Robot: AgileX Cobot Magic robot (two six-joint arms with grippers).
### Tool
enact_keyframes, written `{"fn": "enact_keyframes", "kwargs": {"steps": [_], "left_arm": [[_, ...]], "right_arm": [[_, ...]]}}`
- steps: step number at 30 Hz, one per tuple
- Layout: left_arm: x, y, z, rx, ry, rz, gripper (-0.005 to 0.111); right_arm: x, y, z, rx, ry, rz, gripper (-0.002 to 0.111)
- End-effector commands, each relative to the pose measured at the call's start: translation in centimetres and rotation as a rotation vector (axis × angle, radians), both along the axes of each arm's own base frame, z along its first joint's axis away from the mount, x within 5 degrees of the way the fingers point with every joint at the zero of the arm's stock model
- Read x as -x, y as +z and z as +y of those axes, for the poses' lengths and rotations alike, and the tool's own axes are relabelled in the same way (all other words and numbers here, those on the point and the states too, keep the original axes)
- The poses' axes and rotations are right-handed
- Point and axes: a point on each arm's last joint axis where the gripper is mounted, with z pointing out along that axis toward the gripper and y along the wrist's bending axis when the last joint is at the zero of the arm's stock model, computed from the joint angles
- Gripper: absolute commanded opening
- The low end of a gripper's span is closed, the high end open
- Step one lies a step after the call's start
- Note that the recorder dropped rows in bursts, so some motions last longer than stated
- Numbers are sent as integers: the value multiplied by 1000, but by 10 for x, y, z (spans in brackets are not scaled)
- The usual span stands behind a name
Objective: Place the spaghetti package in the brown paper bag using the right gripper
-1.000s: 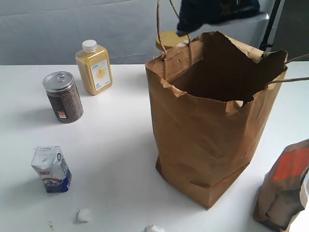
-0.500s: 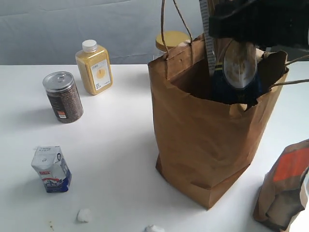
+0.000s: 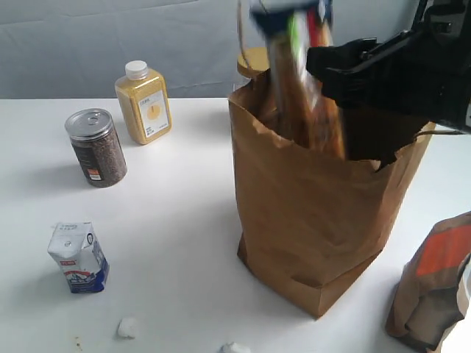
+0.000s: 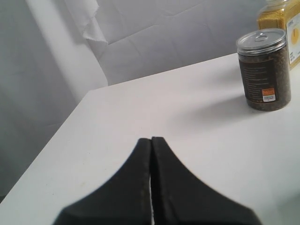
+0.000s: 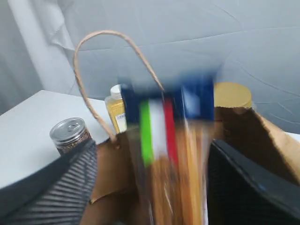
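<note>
Right gripper (image 5: 152, 150) hanging wide open over the brown paper bag (image 3: 309, 213), spaghetti package (image 3: 298, 88) standing in its mouth
The fingers (image 5: 51, 183) are sitting spread well apart with the blurred package between them, clamping nothing. The package is standing upright, lower end inside the bag, striped end sticking above the rim. The left gripper (image 4: 151, 154) is pressing its jaws together, empty. Left of the bag, a dark jar (image 3: 96, 147), a yellow bottle (image 3: 143, 103) and a carton (image 3: 79, 257) are standing

Matte black tapered left hand (image 4: 151, 157), black right hand (image 5: 152, 187), seemingly ribbed inside
</note>
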Motion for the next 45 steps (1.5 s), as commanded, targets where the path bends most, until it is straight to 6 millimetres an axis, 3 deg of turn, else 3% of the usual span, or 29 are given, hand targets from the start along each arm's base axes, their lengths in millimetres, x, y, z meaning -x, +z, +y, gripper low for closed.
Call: {"fn": "enact_keyframes", "kwargs": {"steps": [1, 7, 12, 16, 20, 25, 30, 34, 39, 45], "left_arm": [[0, -1, 0, 9, -2, 2, 0], [0, -1, 0, 9, -2, 2, 0], [0, -1, 0, 9, -2, 2, 0], [0, -1, 0, 9, -2, 2, 0], [0, -1, 0, 9, -2, 2, 0], [0, -1, 0, 9, -2, 2, 0], [0, -1, 0, 9, -2, 2, 0], [0, -1, 0, 9, -2, 2, 0], [0, -1, 0, 9, -2, 2, 0], [0, -1, 0, 9, -2, 2, 0]], "right_arm": [[3, -9, -3, -13, -2, 30, 70], [6, -25, -8, -38, -37, 116, 68], [21, -3, -16, -97, -27, 39, 61], [39, 25, -32, -187, -41, -30, 37], [60, 43, -57, -157, -74, -114, 2], [83, 49, -95, -39, -158, -256, 0], [104, 28, -129, -74, -292, -291, 0], [122, -3, -150, -108, -415, -298, 0], [138, -46, -163, -92, -531, -318, 0], [141, -77, -168, -77, -606, -269, 0]]}}
